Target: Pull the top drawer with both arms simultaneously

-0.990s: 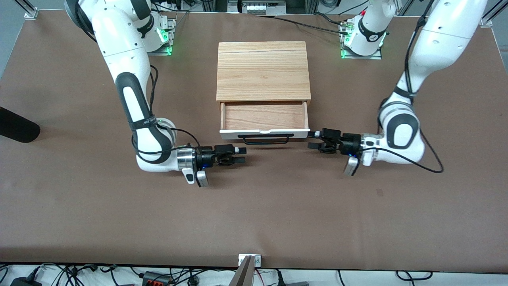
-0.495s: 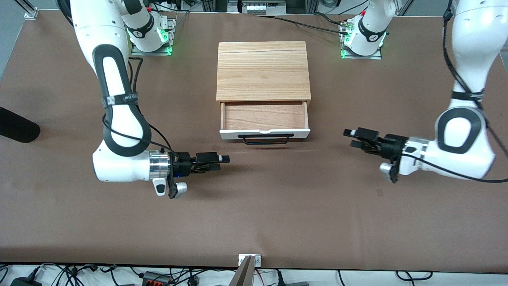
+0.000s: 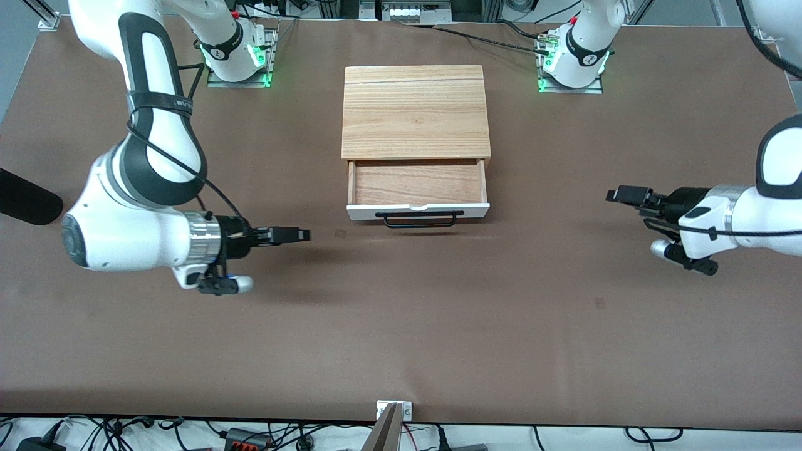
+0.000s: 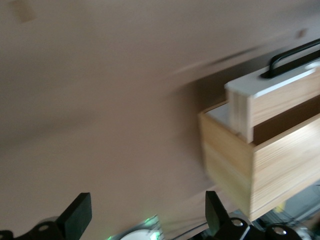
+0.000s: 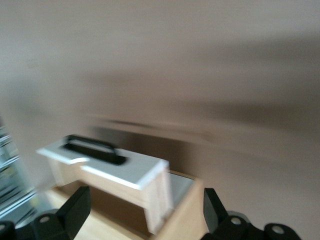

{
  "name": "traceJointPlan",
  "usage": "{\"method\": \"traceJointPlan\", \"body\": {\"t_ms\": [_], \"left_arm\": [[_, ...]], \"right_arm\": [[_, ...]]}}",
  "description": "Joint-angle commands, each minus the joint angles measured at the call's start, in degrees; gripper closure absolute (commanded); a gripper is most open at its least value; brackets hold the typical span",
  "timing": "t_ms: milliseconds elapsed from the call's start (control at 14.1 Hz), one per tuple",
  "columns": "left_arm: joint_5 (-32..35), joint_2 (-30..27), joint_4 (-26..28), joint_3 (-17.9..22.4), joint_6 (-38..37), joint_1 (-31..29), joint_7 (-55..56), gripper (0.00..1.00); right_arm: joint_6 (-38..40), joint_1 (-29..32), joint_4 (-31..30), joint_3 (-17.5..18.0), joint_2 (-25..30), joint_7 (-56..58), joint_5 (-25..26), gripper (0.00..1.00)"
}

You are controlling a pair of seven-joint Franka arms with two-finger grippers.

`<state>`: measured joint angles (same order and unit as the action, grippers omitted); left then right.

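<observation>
The top drawer [image 3: 418,183] stands pulled out of the wood cabinet [image 3: 415,113], its white front panel and black bar handle [image 3: 420,219] facing the front camera. My right gripper [image 3: 302,235] is open and empty over the bare mat, off the handle toward the right arm's end of the table. My left gripper [image 3: 617,195] is open and empty over the mat toward the left arm's end. The right wrist view shows the drawer [image 5: 115,167] past my open right gripper [image 5: 145,212]. The left wrist view shows the drawer [image 4: 270,97] beside my open left gripper [image 4: 146,220].
A brown mat [image 3: 401,326] covers the table. A black object [image 3: 25,197] lies at the edge by the right arm's end. The two arm bases [image 3: 241,56] [image 3: 570,59] stand farther from the front camera than the cabinet. A metal bracket [image 3: 393,410] sits at the front edge.
Both grippers have drawn away from the ends of the drawer's front, each toward its own end of the table. The drawer has stayed open and has not moved.
</observation>
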<state>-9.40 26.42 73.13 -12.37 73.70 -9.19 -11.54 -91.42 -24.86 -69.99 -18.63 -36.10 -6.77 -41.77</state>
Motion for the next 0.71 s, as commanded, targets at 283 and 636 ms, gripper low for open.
{"method": "traceJointPlan", "body": {"t_ms": [283, 636], "left_arm": [[18.02, -14.8, 3.85, 1.73, -0.15, 9.98, 18.35, 0.0], [13.12, -28.87, 22.39, 3.56, 16.71, 6.47, 20.76, 0.0]], "right_arm": [[2.12, -0.62, 0.82, -2.37, 6.83, -11.78, 24.85, 0.0], [1.6, 2.61, 0.13, -2.11, 12.71, -6.08, 34.82, 0.0]]}}
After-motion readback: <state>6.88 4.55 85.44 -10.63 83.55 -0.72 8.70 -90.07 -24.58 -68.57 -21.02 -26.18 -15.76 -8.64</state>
